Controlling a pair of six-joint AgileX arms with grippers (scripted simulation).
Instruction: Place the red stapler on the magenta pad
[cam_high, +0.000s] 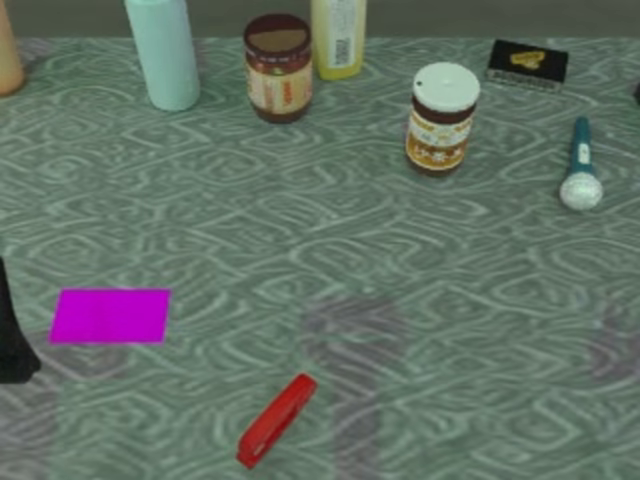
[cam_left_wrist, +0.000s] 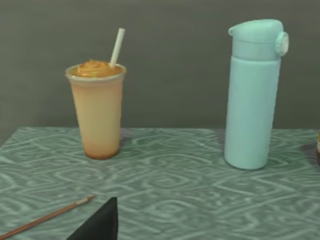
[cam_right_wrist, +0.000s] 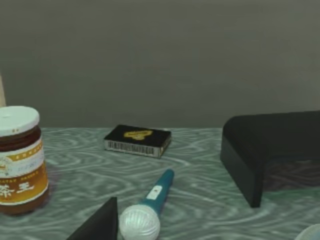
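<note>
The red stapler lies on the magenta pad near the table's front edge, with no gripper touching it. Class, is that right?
Not quite. In the top view the red stapler lies on the bare table, apart from the magenta pad, which sits to its left. The rest holds: no gripper touches it.

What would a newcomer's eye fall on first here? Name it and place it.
The magenta pad glows at the table's left side, bare, with the red stapler lying slantwise near the front edge, well apart from it. Behind, jars and bottles line the far edge, among them a pale blue flask.
</note>
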